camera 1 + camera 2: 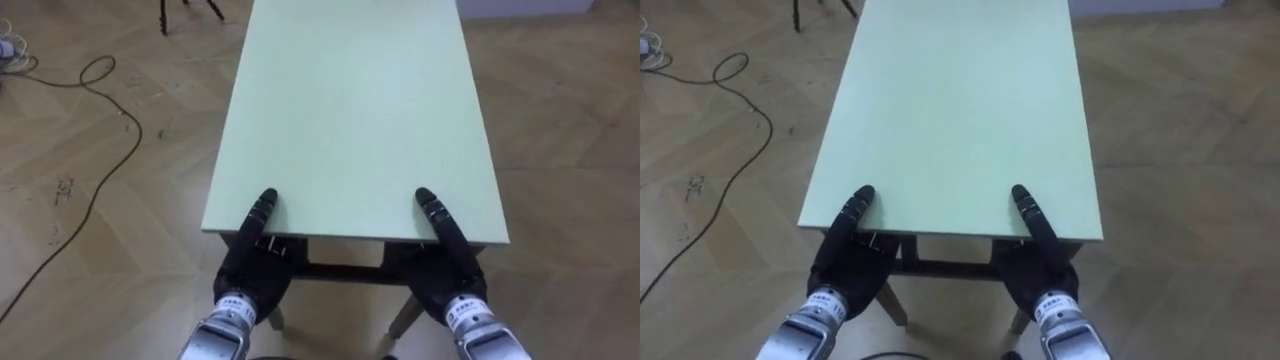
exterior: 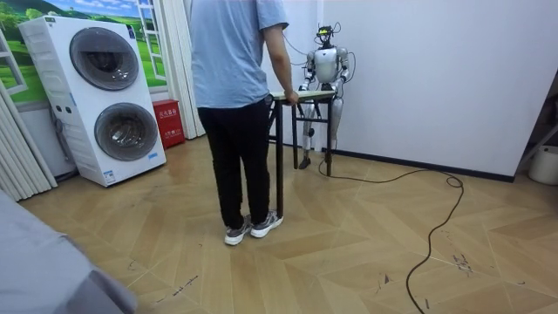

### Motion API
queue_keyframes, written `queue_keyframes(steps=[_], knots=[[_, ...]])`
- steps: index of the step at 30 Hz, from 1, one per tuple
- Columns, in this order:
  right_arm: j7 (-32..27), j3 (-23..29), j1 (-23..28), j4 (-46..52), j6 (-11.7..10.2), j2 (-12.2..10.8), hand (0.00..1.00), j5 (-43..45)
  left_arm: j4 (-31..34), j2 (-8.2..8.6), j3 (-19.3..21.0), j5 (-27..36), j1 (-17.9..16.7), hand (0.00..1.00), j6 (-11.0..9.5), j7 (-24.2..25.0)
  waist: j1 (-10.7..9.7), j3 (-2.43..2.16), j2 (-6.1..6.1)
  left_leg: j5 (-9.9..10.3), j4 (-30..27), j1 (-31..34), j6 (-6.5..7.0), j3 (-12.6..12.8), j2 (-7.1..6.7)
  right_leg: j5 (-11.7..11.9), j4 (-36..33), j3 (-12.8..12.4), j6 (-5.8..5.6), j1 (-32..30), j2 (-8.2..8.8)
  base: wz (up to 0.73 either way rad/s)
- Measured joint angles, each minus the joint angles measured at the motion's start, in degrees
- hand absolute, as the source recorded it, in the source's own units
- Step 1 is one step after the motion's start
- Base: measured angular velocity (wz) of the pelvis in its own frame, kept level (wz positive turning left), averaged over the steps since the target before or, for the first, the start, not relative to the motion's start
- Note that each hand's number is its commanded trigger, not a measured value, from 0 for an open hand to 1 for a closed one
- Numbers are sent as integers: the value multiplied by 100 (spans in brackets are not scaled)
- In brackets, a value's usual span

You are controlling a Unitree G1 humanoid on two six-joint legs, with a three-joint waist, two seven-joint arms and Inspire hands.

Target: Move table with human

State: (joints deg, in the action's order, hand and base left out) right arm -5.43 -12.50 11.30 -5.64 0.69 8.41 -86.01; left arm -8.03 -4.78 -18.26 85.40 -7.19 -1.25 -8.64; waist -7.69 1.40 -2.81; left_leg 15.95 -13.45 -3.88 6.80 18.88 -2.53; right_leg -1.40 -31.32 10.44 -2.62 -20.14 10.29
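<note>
A pale green table [image 1: 350, 100] with dark legs stretches away from me over the wooden floor. My left hand [image 1: 250, 265] grips its near edge at the left corner, thumb flat on top and fingers underneath. My right hand [image 1: 442, 262] holds the same edge at the right corner in the same way. In the room view I stand close to a white wall at one end of the table [image 2: 307, 93]. A person [image 2: 235, 105] in a blue shirt stands at the other end with a hand [image 2: 293, 98] on the table's edge.
A dark cable [image 1: 100, 120] loops over the floor to my left, and tripod legs [image 1: 185, 10] stand beyond the far left corner. Two stacked washing machines [image 2: 105, 96] and a red box [image 2: 167, 122] are at the room view's left. The same cable [image 2: 436, 227] crosses the floor at the room view's right.
</note>
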Motion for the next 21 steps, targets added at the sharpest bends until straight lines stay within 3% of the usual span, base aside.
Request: queue_keyframes(steps=[1,2,4,6,7,9,10,12,15,17,19,21], knots=[[0,32,8,29,2,-3,100,-68,1,-27,-2,0,72,100,16,5,22,-1,54,-2,-1,51,5,250,-27,-458,-775,5,-45,4,209,42],[-3,31,9,34,0,2,100,-124,1,-19,2,-9,81,100,5,17,103,-26,100,-2,-42,126,5,463,-63,-754,-1210,1,-92,127,407,0],[-4,-20,19,35,-21,-3,100,-119,0,-40,12,-11,48,100,-6,19,324,-23,133,-2,-144,168,6,555,-103,-1036,-1354,-59,-139,430,573,-40],[-4,-99,18,42,-80,0,100,-124,1,-35,22,-8,5,100,-13,39,424,-21,170,0,-238,223,4,621,-115,-1171,-1280,-104,-222,606,638,-29],[-4,-133,18,41,-96,34,100,-121,0,-30,20,-13,-23,100,-9,38,493,-14,194,-2,-252,223,1,560,-118,-1174,-1146,-106,-233,576,524,-46],[-4,-153,4,39,-86,18,100,-121,5,-36,38,-19,-71,100,-3,110,707,-19,213,-17,-251,294,-26,206,-105,-1168,-869,-253,-235,615,317,-69],[-3,-157,-32,39,-75,21,100,-112,10,-33,65,-23,-78,100,1,150,831,-28,233,-41,-247,371,-68,67,-26,-1169,-676,-251,-236,636,257,-47],[-4,-188,-57,38,-120,18,100,-111,26,-40,84,-17,-67,100,1,159,775,-19,323,-45,-284,437,-74,113,5,-1209,-433,-172,-231,721,270,-11],[-4,-182,-56,46,-134,-6,100,-119,88,-45,129,-137,-72,100,8,157,871,-31,438,-52,-259,462,-85,146,42,-1222,231,-177,-230,940,92,-23],[-3,-223,-75,48,-180,4,100,-141,135,-58,132,-188,-66,100,1,158,964,-29,422,-62,-223,500,-103,84,132,-1033,990,-84,-280,1234,-86,-29],[-2,-261,-78,44,-208,5,100,-173,188,-145,129,-197,-67,100,1,161,979,-30,417,-84,-199,523,-138,-25,219,-809,1412,-77,-257,1406,-250,-5],[-1,-293,-80,40,-239,-19,100,-173,201,-170,144,-189,-67,100,1,161,967,-27,415,-98,-188,543,-159,-192,246,-680,1691,-19,-246,1532,-319,5]])
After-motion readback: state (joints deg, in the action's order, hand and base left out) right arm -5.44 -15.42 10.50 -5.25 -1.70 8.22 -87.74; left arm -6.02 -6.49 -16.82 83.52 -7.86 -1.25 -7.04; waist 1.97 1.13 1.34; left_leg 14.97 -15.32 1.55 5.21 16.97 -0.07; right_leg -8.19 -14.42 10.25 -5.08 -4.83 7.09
